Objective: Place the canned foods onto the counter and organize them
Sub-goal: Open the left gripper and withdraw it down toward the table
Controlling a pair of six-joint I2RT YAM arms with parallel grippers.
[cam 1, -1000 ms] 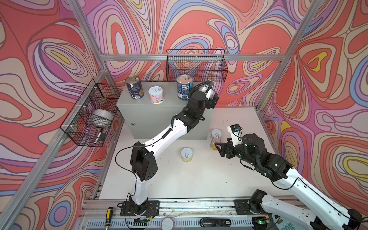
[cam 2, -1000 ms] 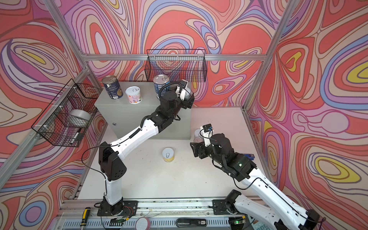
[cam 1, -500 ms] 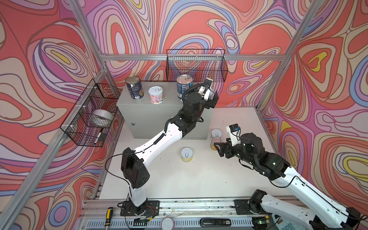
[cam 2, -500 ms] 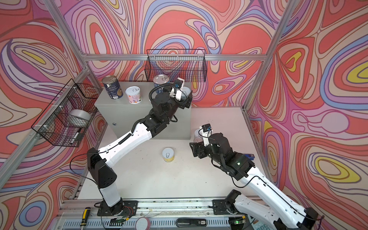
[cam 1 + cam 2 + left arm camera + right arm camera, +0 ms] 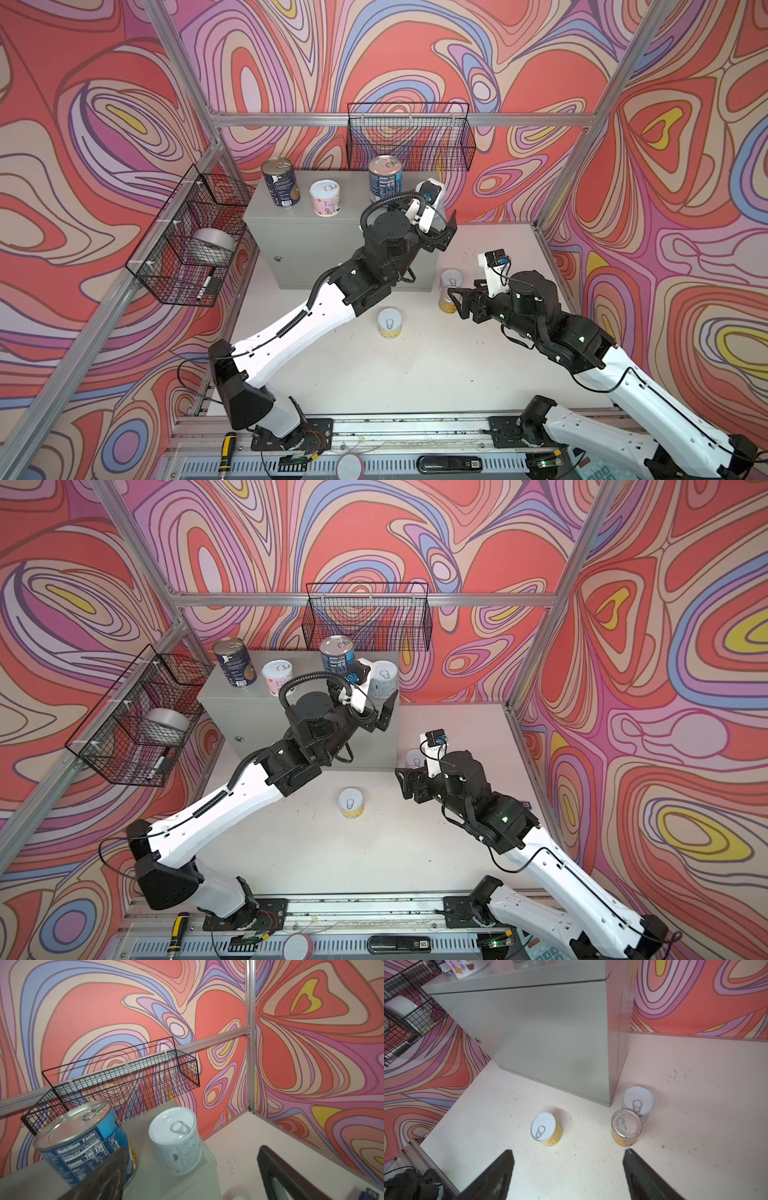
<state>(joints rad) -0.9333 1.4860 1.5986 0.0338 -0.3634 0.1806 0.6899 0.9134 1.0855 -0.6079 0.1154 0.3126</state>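
Both arms have white link shells, black joints and thin black cables; the left arm (image 5: 307, 320) carries a ribbed black hose; fingers (image 5: 496, 1176) are black.

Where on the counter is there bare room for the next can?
Counter top: bare between the pink can and the right tall blue can, plus the back strip. The right end is crowded: that blue can, the pale-blue can at the corner, the open left pincer beside them.
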